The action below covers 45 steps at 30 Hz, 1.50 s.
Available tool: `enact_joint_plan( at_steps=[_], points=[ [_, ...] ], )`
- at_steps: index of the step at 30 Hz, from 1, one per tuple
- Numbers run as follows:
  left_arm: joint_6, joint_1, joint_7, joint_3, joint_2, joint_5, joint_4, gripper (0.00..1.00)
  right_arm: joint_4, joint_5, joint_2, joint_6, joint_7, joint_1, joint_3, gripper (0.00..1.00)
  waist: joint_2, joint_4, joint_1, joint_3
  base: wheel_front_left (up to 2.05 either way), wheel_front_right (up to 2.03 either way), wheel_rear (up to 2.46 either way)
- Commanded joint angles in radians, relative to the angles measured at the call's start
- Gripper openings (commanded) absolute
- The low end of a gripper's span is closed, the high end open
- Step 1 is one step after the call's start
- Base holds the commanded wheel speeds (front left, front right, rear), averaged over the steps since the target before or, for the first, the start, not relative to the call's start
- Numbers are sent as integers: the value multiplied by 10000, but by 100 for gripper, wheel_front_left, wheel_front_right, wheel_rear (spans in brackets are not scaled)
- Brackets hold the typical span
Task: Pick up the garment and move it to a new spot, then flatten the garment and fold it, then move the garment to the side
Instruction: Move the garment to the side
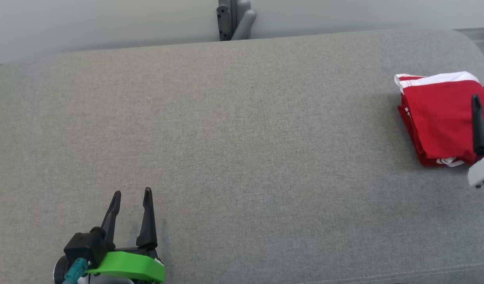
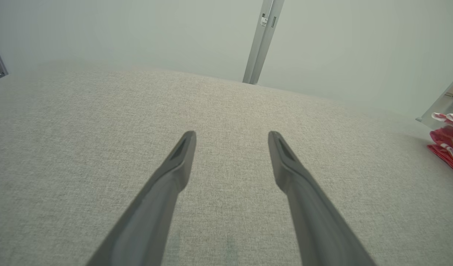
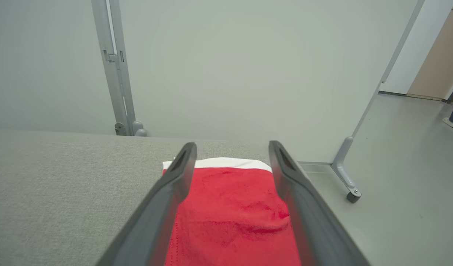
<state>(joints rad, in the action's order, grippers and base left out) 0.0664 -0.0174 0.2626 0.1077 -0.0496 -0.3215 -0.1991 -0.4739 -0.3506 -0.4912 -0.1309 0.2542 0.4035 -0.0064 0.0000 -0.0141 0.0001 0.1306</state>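
Over the folded red garment [image 3: 230, 214], the right hand [image 3: 232, 145] gapes wide (left hand [image 1: 131, 192] too), holding nothing.

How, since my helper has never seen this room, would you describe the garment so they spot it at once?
A wide grey upholstered surface spans the view. At its right end, near the edge, lies the folded garment, by the open right tool. It is bright red with a white band, against plain grey cloth.
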Motion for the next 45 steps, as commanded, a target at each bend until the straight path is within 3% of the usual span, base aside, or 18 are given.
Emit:
enact_joint_plan(
  at_steps=[1, 7, 14, 23, 32, 45],
  points=[
    [-4, 182, 23, -106, -22, 93, 6, 100, 508, 55, 191, 5, 49, -566, 49, 100, 0, 132, -1, -590, 0, 0, 0],
    [116, 303, 23, -280, -24, 690, -188, 100, 1970, 120, 1009, 9, 110, -2434, 498, 100, 0, 387, -1, -936, 0, 0, 0],
    [301, 274, 23, -536, -24, 987, -631, 100, 2573, 2038, 2630, 11, 114, -3767, -867, 100, 0, 592, -1, -1215, 0, 0, 0],
    [522, 185, 23, -507, -25, 906, -1017, 100, 2787, 3576, 3842, 9, 118, -4391, -1856, 100, 0, 494, -1, -1310, 0, 0, 0],
    [593, 191, 23, -468, -25, 807, -1087, 100, 2404, 4356, 4285, 11, 117, -4488, -2527, 100, 0, 316, -1, -1379, 0, 0, 0],
    [609, 270, 23, -529, -25, 679, -1094, 100, 2416, 4356, 4365, 11, 118, -4388, -2071, 100, 0, 380, -1, -1407, 0, 0, 0]
  ],
)
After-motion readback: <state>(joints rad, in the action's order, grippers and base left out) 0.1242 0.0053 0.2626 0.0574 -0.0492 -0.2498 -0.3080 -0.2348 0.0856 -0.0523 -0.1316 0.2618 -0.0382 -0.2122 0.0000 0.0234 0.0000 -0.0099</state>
